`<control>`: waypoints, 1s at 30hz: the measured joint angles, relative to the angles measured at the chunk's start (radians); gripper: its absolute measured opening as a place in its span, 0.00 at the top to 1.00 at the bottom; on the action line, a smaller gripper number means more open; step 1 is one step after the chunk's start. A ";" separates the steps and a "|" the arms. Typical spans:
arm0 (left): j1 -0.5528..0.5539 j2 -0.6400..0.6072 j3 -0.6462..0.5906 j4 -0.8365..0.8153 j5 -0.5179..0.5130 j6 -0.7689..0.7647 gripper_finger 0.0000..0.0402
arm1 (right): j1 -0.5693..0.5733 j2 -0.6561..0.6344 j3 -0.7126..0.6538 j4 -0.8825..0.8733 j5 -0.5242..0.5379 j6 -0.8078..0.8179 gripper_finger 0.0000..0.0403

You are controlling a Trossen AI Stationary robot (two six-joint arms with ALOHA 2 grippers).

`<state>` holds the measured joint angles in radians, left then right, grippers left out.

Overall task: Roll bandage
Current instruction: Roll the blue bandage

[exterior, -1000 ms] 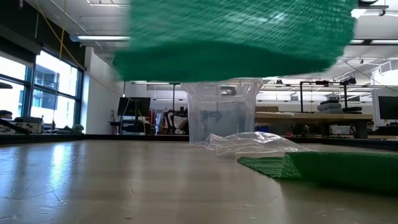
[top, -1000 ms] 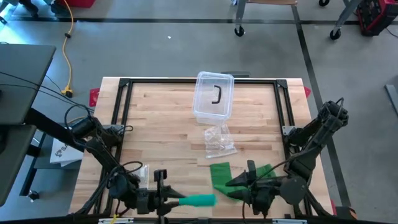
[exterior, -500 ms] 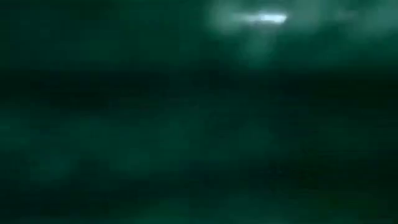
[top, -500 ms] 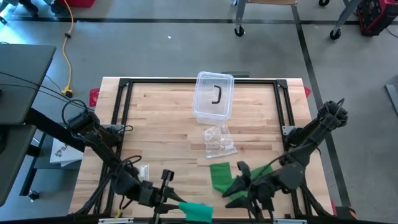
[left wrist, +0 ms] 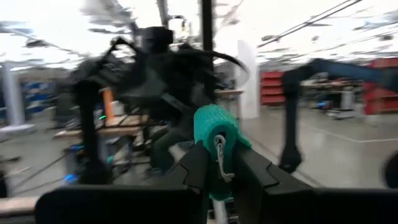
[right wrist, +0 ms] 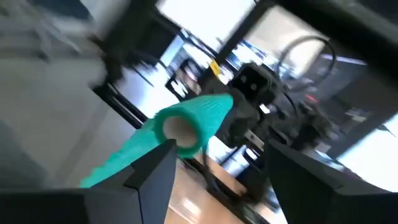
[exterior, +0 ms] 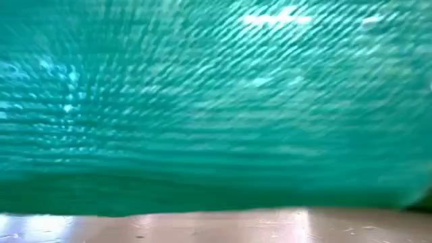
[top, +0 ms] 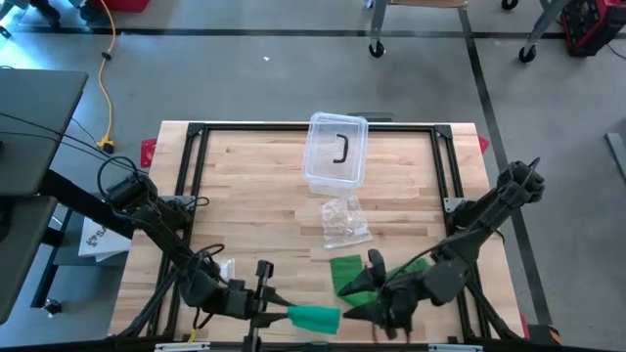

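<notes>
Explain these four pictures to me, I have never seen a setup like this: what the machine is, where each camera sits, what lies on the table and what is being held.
The machine is two dark robot arms at a light wooden table. One picture looks straight down from above. One sits at table height, and green mesh fabric fills nearly all of it. The other two come from cameras on the arms' wrists.

On the table lie a clear plastic box, a crumpled clear plastic bag and a separate flat, dark green cloth.

The left gripper, at the near edge, is shut on a rolled green bandage, wound on a tube. The right gripper, beside it, stands open, its fingers close to the roll's end.
</notes>
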<state>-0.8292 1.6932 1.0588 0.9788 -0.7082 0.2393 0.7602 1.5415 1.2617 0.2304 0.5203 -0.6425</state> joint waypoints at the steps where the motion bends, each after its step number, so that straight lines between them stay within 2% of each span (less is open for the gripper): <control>1: 0.001 0.000 0.000 -0.004 -0.018 -0.001 0.90 | 0.004 0.014 -0.001 0.017 0.052 -0.033 0.42; 3: 0.002 0.000 0.000 -0.015 -0.034 -0.006 0.90 | 0.014 0.030 -0.001 0.041 0.133 -0.090 0.42; 5: 0.004 0.000 0.000 -0.023 -0.039 -0.020 0.90 | 0.021 0.035 -0.001 0.047 0.160 -0.122 0.42; 16: 0.003 0.000 0.000 -0.037 -0.070 -0.050 0.90 | 0.021 0.035 -0.001 0.069 0.184 -0.194 0.42; 23: 0.006 0.001 0.000 -0.045 -0.103 -0.105 0.90 | 0.047 0.035 -0.001 0.068 0.297 -0.420 0.42; 30: 0.006 0.001 0.000 -0.042 -0.117 -0.125 0.90 | 0.060 0.038 -0.001 0.045 0.300 -0.555 0.42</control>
<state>-0.8234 1.6939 1.0588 0.9370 -0.8249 0.1146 0.8201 1.5791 1.2610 0.2750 0.8201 -1.1979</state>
